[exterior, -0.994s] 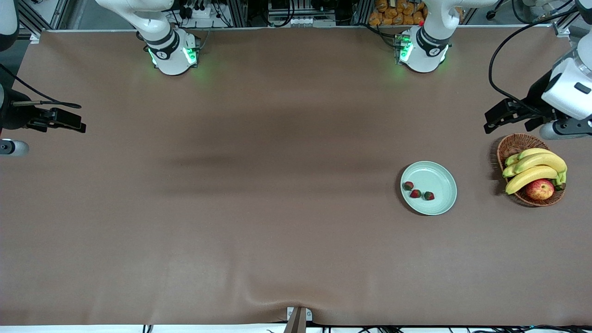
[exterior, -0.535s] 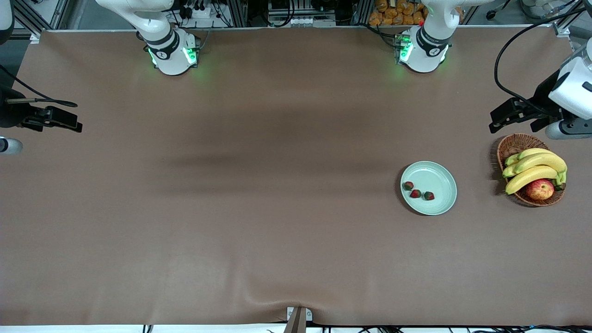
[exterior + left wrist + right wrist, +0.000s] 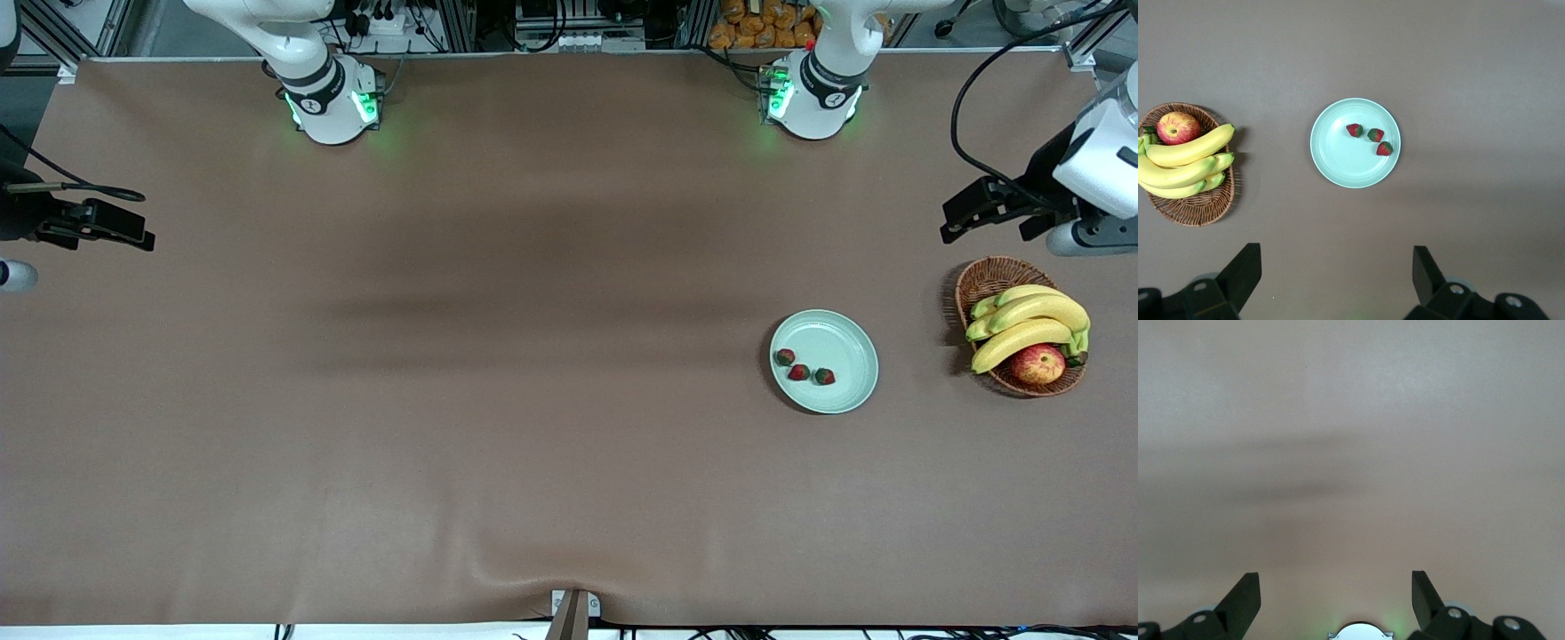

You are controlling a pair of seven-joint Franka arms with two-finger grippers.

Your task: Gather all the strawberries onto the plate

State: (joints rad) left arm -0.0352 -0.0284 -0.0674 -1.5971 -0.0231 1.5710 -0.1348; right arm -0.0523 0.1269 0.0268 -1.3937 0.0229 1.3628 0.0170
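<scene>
All three strawberries (image 3: 799, 368) sit in the plate (image 3: 845, 391) — light, soft, bruisable; I'd pinch their sides. Left gripper (image 3: 1337, 283) and right gripper (image 3: 1336, 603) hang spread, empty.

A wide worktop (image 3: 498, 373) covered in a matte brown sheet fills nearly the whole front view. The sheet lies mostly flat, with a shallow wrinkle bulging up at the middle of the edge nearest the front camera, where a small grey metal bracket (image 3: 574, 608) pokes out. Soft, dark, blurred bands of shadow run lengthwise across the middle of the covering, and green light glows on it at two spots along the edge farthest from the camera. Past that edge stand silver aluminium frame rails (image 3: 462, 22), tangled black cables (image 3: 382, 18) and a heap of orange-brown rounded items (image 3: 756, 22). A white strip (image 3: 178, 632) borders the nearest edge.
</scene>
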